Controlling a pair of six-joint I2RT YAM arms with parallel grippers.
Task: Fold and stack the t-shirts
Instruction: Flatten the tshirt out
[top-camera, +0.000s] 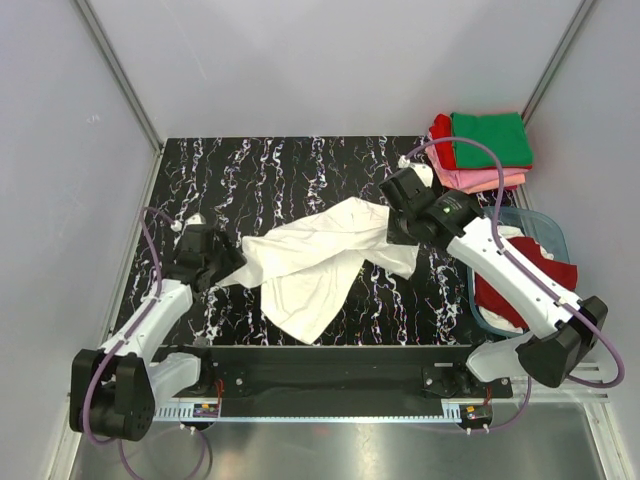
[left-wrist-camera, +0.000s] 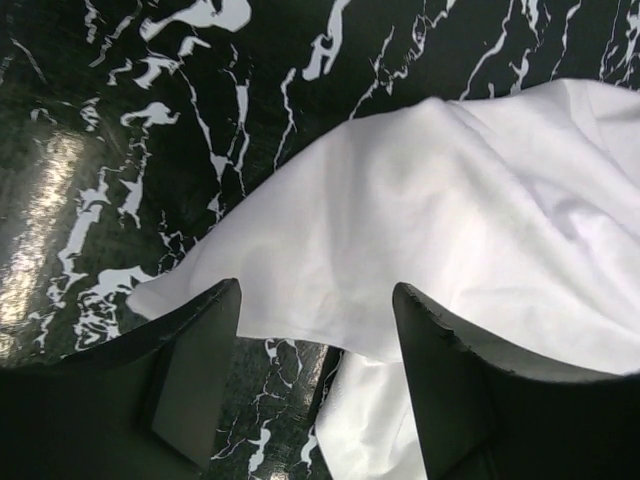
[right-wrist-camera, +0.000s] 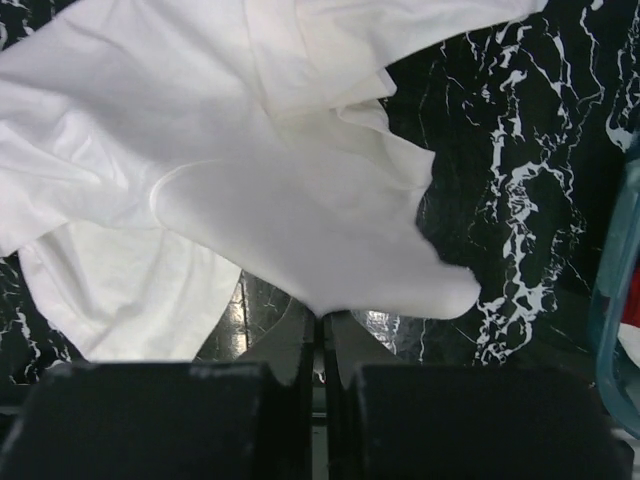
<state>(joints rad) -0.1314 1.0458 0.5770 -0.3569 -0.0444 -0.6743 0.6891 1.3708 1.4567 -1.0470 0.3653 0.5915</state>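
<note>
A plain white t-shirt (top-camera: 318, 265) lies crumpled and stretched across the middle of the black marble table (top-camera: 250, 170). My right gripper (right-wrist-camera: 322, 322) is shut on a pinch of its right edge, and the cloth (right-wrist-camera: 250, 190) lifts away from the jaws. In the top view that gripper (top-camera: 396, 230) sits at the shirt's right end. My left gripper (left-wrist-camera: 315, 305) is open at the shirt's left corner (left-wrist-camera: 400, 230), with the cloth's edge lying between its fingers (left-wrist-camera: 195, 365). From above, the left gripper (top-camera: 228, 268) meets the shirt's left tip.
At the back right corner is a stack of folded t-shirts: green (top-camera: 490, 138) on top, pink (top-camera: 485, 181) below, red (top-camera: 441, 128) behind. A translucent blue-grey tub (top-camera: 553, 231) at the right edge holds a dark red t-shirt (top-camera: 535, 285); its rim (right-wrist-camera: 618, 290) shows beside my right gripper.
</note>
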